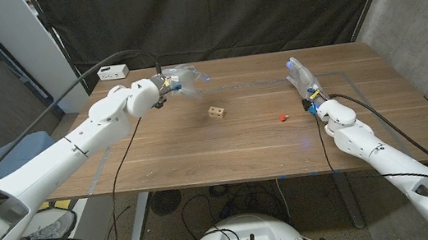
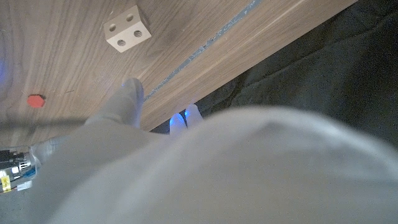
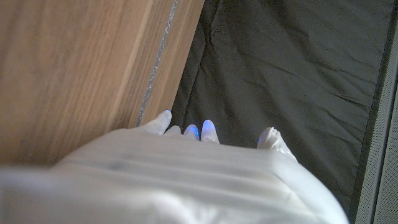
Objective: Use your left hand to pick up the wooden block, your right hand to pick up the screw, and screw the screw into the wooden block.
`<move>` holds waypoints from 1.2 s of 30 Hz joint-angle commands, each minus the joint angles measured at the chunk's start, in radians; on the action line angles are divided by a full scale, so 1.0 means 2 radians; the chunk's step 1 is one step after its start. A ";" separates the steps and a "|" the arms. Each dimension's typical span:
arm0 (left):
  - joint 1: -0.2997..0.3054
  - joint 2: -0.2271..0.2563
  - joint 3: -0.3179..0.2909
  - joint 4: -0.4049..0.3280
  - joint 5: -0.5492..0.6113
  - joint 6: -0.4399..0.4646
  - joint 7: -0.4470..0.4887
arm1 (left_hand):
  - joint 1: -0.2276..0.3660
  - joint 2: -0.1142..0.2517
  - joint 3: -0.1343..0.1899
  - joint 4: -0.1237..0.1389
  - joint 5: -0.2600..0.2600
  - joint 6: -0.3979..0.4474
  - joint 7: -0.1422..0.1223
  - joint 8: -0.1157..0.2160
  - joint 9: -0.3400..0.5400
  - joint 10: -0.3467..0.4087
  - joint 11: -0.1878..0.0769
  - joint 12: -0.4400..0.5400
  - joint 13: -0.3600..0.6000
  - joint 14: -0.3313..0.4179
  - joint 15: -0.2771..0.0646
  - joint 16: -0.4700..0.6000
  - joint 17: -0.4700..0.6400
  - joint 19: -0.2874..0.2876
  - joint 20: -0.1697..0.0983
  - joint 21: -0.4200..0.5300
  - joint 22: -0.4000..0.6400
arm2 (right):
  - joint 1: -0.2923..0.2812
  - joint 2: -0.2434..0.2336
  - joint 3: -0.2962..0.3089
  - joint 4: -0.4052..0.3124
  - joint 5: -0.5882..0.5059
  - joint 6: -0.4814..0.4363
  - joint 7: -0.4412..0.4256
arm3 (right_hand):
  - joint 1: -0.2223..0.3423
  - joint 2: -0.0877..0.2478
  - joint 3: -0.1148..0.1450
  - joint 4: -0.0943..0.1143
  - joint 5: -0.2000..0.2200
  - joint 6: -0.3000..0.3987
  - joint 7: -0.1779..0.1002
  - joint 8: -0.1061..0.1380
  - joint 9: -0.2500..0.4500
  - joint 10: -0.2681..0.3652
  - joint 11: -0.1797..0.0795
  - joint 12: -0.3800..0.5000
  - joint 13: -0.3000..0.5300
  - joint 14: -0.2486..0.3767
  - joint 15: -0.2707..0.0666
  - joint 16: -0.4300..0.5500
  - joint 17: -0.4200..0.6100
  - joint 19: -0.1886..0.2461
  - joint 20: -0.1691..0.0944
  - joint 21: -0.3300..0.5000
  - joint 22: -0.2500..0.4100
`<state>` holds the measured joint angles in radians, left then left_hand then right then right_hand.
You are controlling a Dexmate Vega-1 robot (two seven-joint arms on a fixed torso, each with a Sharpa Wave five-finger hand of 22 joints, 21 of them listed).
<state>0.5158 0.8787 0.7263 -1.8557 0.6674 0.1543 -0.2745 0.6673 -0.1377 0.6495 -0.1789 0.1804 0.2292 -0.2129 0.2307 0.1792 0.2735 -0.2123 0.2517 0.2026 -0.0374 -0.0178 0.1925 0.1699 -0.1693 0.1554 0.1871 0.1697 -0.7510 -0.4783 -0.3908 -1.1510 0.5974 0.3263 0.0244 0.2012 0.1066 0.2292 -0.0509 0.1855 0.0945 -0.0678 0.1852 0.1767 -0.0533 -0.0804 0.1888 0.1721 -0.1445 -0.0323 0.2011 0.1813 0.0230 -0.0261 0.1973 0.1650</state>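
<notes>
Wooden block [image 1: 215, 112] sits mid-table [image 1: 201, 151], the red screw [image 1: 282, 116] near it; both look light and rigid. Left hand [image 1: 180, 80] and right hand [image 1: 302, 78] hover apart, fingers spread, empty. Take the block by opposite plain faces.

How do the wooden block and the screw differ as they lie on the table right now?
The wooden block is pale, oblong, with round holes in its faces; the screw is red and looks much smaller. The block lies near the table's middle, closer to the left hand; the screw lies nearer the right hand. Both rest on the table, apart from each other, and neither hand touches them.
</notes>
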 commanded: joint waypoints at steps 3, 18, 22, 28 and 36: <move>0.004 -0.009 0.002 -0.008 0.076 -0.017 -0.013 | 0.009 -0.002 -0.002 0.000 0.003 0.011 0.000 0.003 0.002 0.009 0.000 0.005 0.002 0.000 -0.005 0.003 0.002 -0.020 0.005 0.002 0.002 | -0.019 -0.008 0.005 -0.023 0.001 -0.001 -0.010 | -0.003 0.000 -0.001 -0.001 0.005 -0.002 -0.001 0.000 0.001 -0.003 -0.004 -0.002 0.001 -0.005 -0.002 -0.003 0.001 -0.002 0.003 -0.002 0.002; -0.002 -0.036 0.011 -0.015 0.127 0.006 -0.071 | 0.023 -0.007 -0.010 0.004 0.004 -0.001 0.003 -0.008 0.003 0.006 0.000 0.000 0.006 -0.004 0.007 -0.001 0.002 -0.031 0.015 -0.001 0.002 | -0.026 -0.008 0.005 -0.032 0.000 0.001 -0.013 | -0.004 0.001 0.000 -0.001 0.006 -0.004 -0.003 0.000 0.001 -0.006 -0.006 -0.003 0.001 -0.007 0.001 -0.004 0.002 -0.004 0.007 -0.003 0.002; -0.004 -0.044 0.015 -0.009 0.137 0.009 -0.076 | 0.024 -0.007 -0.011 0.005 0.004 -0.001 0.004 -0.008 0.003 0.008 0.000 0.001 0.007 -0.004 0.009 -0.001 0.002 -0.031 0.015 0.000 0.002 | -0.029 -0.010 0.005 -0.036 0.000 0.000 -0.015 | -0.004 0.001 0.000 -0.001 0.006 -0.004 -0.004 0.000 0.001 -0.007 -0.006 -0.003 0.002 -0.007 0.002 -0.004 0.002 -0.004 0.007 -0.004 0.002; -0.012 -0.058 0.022 0.001 0.145 0.016 -0.088 | 0.026 -0.009 -0.012 0.004 0.004 -0.002 0.004 -0.009 0.003 0.009 0.000 0.001 0.007 -0.003 0.011 -0.001 0.002 -0.030 0.017 0.000 0.002 | -0.029 -0.009 0.006 -0.035 0.000 0.001 -0.015 | -0.004 0.001 0.000 -0.002 0.006 -0.004 -0.004 0.000 0.001 -0.006 -0.006 -0.003 0.002 -0.007 0.002 -0.004 0.002 -0.004 0.006 -0.004 0.002; -0.022 -0.066 0.031 0.011 0.148 0.011 -0.102 | 0.032 -0.012 -0.016 0.003 0.005 -0.007 0.006 -0.012 0.003 0.007 0.000 -0.001 0.009 -0.005 0.016 -0.002 0.002 -0.030 0.020 0.001 0.002 | -0.024 -0.006 0.003 -0.027 -0.004 0.005 -0.014 | -0.004 0.001 0.001 -0.002 0.006 -0.004 -0.005 0.000 0.002 -0.007 -0.006 -0.003 0.002 -0.008 0.002 -0.004 0.002 -0.005 0.007 -0.004 0.002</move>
<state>0.4947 0.7760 0.7672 -1.8584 0.9433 0.1746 -0.4369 0.7198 -0.1616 0.6230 -0.1749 0.1851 0.2233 -0.2041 0.2106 0.1791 0.2834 -0.2127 0.2508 0.2165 -0.0432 0.0086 0.1925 0.1698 -0.1745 0.1898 0.1868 0.1696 -0.8049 -0.4953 -0.3802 -1.2173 0.5973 0.3263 -0.0034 0.2017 0.1069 0.2292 -0.0509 0.1926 0.0854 -0.0770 0.1851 0.1769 -0.0645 -0.0914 0.1847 0.1723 -0.1541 -0.0305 0.1944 0.1815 0.0161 -0.0195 0.1922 0.1650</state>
